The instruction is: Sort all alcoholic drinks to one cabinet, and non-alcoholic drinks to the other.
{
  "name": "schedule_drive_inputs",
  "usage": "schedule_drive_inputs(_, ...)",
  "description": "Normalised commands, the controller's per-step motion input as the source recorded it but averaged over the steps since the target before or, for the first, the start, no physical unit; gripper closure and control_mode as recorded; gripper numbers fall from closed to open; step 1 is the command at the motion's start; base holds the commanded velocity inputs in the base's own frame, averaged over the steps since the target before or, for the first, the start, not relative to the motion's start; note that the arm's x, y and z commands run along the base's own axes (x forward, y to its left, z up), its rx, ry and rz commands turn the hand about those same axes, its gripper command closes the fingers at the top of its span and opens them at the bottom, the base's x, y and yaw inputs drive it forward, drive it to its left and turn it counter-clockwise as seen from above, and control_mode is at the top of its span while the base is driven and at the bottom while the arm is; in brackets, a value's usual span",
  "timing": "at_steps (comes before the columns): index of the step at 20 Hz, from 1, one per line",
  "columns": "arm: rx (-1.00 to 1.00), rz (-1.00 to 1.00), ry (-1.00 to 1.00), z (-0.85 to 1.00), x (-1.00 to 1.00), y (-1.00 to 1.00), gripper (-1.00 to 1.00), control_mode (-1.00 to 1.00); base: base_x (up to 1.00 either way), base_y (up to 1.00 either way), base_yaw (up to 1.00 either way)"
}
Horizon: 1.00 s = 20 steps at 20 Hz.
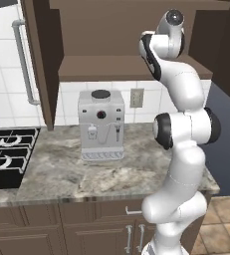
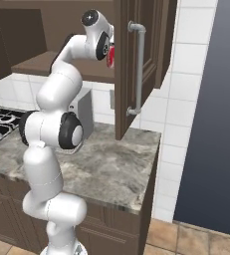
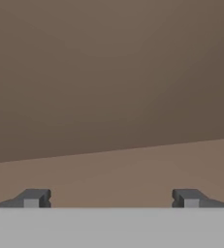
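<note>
From the left base view, the arm [image 1: 183, 144] rises from 5 o'clock and reaches up into the open wall cabinet [image 1: 121, 67], its wrist hiding whatever sits on the shelf there. That view also gives the coffee machine [image 1: 101, 125] standing upright near the middle of the marble desk [image 1: 61, 174], the stove [image 1: 7, 155] at 9 o'clock, and a wall socket [image 1: 137, 98] just beside the machine.

The right base view adds a red can [image 2: 110, 56], peeking out at 4 o'clock of the wrist, on the cabinet shelf just behind the open door [image 2: 136, 69] with its long grey handle [image 2: 139, 69]. So little of it shows that I cannot tell which way its long axis runs.

In the hand view the claw [image 3: 111, 198] is spread wide, its 2 fingertips [image 3: 33, 198] far apart with nothing between them, facing the bare brown back wall and shelf floor of the cabinet.
</note>
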Motion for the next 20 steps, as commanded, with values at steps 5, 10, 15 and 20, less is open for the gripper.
schedule_drive_inputs(5, 0.00, 0.00, -0.07, -0.07, -0.44, 0.10, -1.00, -1.00, 0.00, 0.00, 0.00)
schedule_drive_inputs(10, 0.00, 0.00, -0.08, -0.12, -1.00, 0.18, -1.00, -1.00, 0.00, 0.00, 0.00)
schedule_drive_inputs(15, 0.00, 0.00, -0.06, -0.25, -1.00, 0.17, -1.00, -1.00, 0.00, 0.00, 0.00)
schedule_drive_inputs(20, 0.00, 0.00, -0.04, -0.28, -1.00, 0.14, -1.00, -1.00, 0.00, 0.00, 0.00)
